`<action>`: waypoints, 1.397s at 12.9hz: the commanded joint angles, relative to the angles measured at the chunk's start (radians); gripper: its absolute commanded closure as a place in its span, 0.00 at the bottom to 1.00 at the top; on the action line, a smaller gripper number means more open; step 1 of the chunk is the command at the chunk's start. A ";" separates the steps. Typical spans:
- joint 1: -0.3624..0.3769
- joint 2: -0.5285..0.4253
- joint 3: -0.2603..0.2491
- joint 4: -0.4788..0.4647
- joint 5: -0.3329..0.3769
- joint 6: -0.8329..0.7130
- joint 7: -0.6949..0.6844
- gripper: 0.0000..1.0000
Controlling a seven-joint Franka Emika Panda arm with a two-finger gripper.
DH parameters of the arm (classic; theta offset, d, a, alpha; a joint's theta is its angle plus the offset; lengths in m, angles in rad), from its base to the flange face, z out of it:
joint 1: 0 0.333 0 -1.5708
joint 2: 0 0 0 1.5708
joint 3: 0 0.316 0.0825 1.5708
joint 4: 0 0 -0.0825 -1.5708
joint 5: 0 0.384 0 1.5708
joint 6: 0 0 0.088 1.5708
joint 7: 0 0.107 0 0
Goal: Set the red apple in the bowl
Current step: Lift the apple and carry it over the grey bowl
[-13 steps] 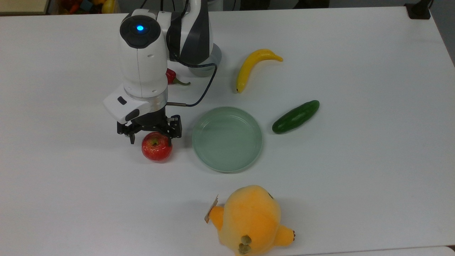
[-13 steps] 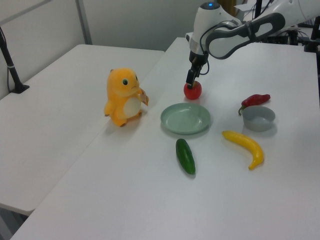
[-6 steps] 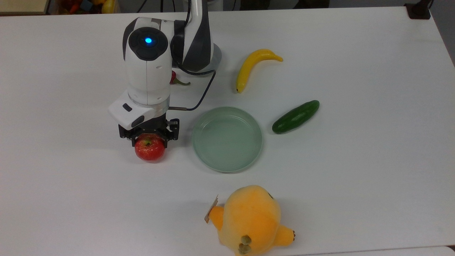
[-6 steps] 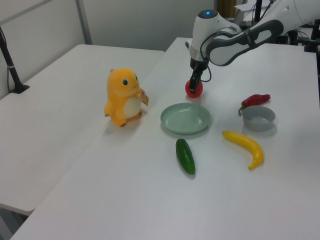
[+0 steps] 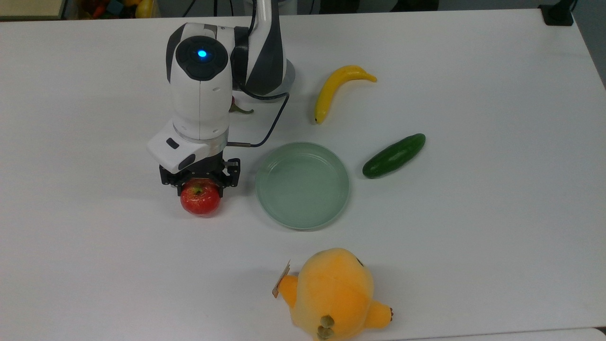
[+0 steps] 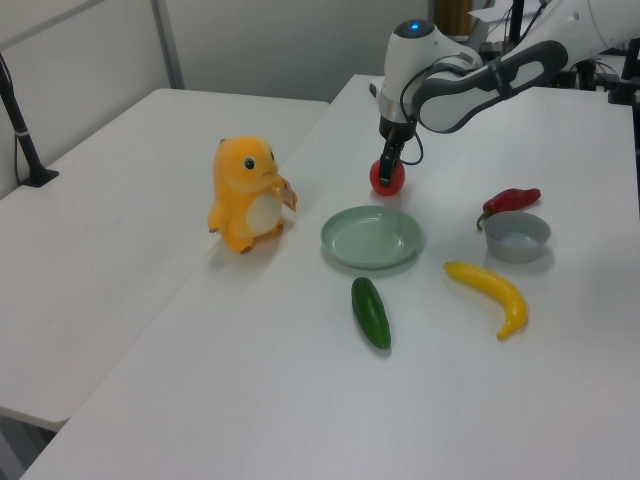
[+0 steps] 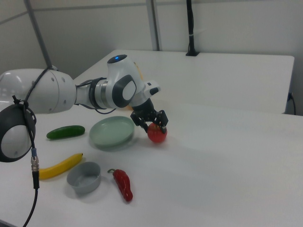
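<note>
Starting at the near edge in the top view, an orange plush toy (image 5: 334,293) sits on the white table (image 5: 473,213), with a small tag sticking out on the top view's left. A bit further back is the pale green plate (image 5: 303,185), shallow, nothing in it. Just to the top view's left of the plate, close but not touching, is the red apple (image 5: 200,197), resting on the table with its stem dimple facing up.

The gripper (image 5: 200,182) is right down over the apple, black fingers on either side of it and set narrow, about the apple's width. In the right view it (image 7: 152,124) looks closed against the apple (image 7: 156,134), so I'd call it gripped, with the apple down at table level.

To the top view's right of the plate lies a dark green cucumber (image 5: 394,155), angled, well apart from the apple. Behind that is a yellow banana (image 5: 337,89).

Furthest back, the arm hides most of the red chili pepper (image 5: 235,107); just its stem end pokes out. The left view shows the grey bowl (image 6: 517,236) just beside the chili (image 6: 510,200), with the banana (image 6: 490,293) in front of it. The bowl has nothing in it and sits well apart from the apple, with the plate off to one side.
</note>
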 commanded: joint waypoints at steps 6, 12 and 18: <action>0.018 -0.326 0.011 -0.090 0.048 -0.292 0.004 0.87; 0.084 -0.552 0.011 -0.187 0.154 -0.662 -0.007 0.86; 0.142 -0.722 0.011 -0.473 0.202 -0.680 -0.033 0.87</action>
